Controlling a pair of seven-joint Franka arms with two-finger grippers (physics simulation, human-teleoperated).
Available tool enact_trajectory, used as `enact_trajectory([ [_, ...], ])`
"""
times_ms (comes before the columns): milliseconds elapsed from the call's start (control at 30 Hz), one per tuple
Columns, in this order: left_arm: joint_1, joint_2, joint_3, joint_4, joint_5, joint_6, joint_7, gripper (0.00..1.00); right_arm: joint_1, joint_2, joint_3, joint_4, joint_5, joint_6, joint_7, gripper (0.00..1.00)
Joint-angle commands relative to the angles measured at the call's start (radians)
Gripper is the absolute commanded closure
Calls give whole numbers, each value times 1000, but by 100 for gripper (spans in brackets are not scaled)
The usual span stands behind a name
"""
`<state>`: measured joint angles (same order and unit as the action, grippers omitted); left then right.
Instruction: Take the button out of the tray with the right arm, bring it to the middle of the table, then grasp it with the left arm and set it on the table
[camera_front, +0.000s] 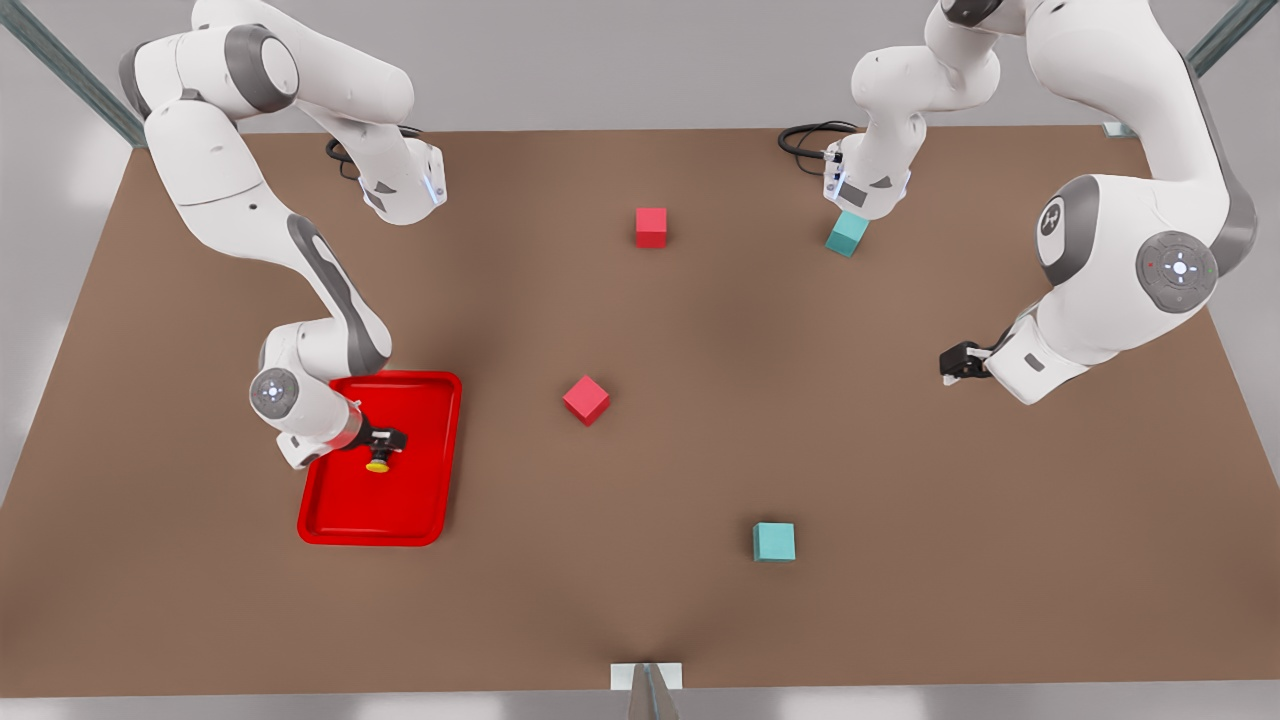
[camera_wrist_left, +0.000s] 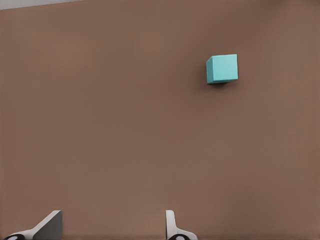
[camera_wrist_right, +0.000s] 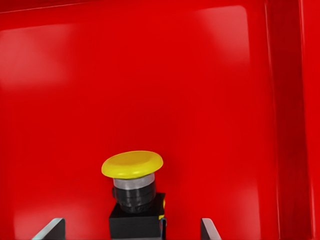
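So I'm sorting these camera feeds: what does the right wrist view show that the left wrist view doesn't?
Right wrist view alone: the yellow button standing in the red tray, between the open fingers of the right gripper.

Left wrist view alone: bare brown table with one teal cube, past the left gripper.

Both share open fingertips at the picture's edge.

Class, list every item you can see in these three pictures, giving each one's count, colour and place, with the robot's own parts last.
button: one, yellow cap, inside the tray, between the right gripper's open fingers.
tray: one, bright red, on the front view's left.
red cubes: two, mid-table.
teal cubes: two, toward the front view's right.
table: one, brown.
right gripper: black, over the tray.
left gripper: black, open, waiting on the front view's right.
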<state>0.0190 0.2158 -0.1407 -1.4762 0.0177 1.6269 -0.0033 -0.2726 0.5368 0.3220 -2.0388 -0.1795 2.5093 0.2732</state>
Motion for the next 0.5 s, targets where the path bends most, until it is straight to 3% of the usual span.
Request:
enact_trajectory([
  [0, -1, -1, 0, 0, 1, -2, 0, 0, 1, 8, 0, 0, 2, 16, 38, 0],
  [267, -1, -1, 0, -1, 1, -4, 0, 0, 3, 35, -1, 11, 2, 19, 38, 0],
  [300, -1, -1, 0, -1, 1, -4, 0, 0, 1, 35, 0, 11, 2, 19, 38, 2],
  [367, -1, -1, 0, -3, 1, -9, 0, 0, 3, 35, 0, 11, 2, 19, 37, 18],
  [467, -1, -1, 0, -3, 1, -9, 0, 0, 4, 38, 0, 11, 2, 19, 37, 19],
])
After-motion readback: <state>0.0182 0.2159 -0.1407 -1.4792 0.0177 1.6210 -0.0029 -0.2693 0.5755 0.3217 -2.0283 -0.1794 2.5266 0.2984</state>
